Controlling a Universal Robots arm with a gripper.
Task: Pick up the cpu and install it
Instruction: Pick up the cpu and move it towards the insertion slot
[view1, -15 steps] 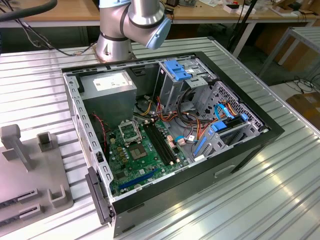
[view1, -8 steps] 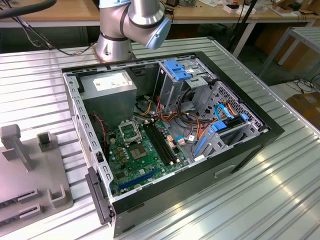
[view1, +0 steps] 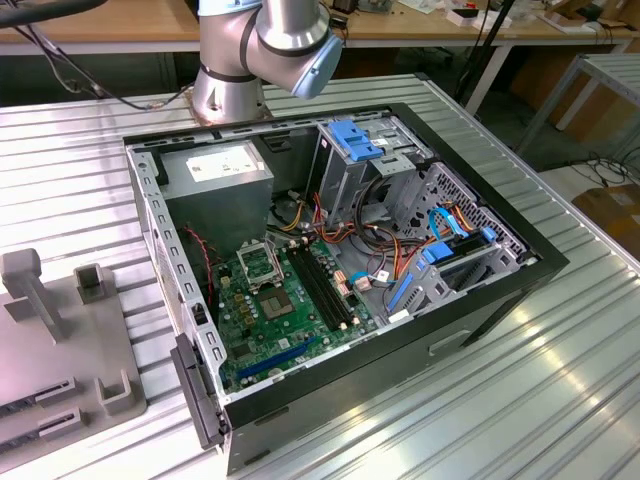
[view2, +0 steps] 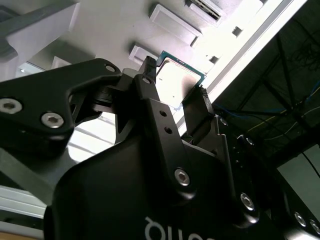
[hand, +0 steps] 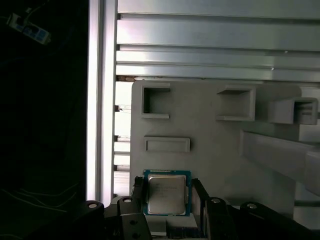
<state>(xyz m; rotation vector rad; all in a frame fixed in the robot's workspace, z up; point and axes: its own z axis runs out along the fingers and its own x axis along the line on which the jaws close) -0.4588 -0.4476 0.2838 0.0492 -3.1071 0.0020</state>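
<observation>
The cpu (hand: 166, 194) is a small square chip with a silver-grey metal top and a green rim. It sits between the two black fingers of my gripper (hand: 167, 196), which press on its opposite edges. In the second wrist view the cpu (view2: 178, 81) shows again, clamped at the tips of the gripper (view2: 175, 80). Below it lies the grey fixture plate (hand: 210, 135) with its rectangular pockets. In the exterior view the open computer case (view1: 330, 270) shows the motherboard with its square silver socket frame (view1: 262, 263).
The grey fixture plate (view1: 70, 340) with upright posts lies at the exterior view's left on the ribbed metal table (view1: 560, 380). Inside the case are a grey power supply box (view1: 215, 170), blue drive brackets (view1: 360, 140) and loose cables (view1: 400, 240). The arm's base (view1: 235, 80) stands behind the case.
</observation>
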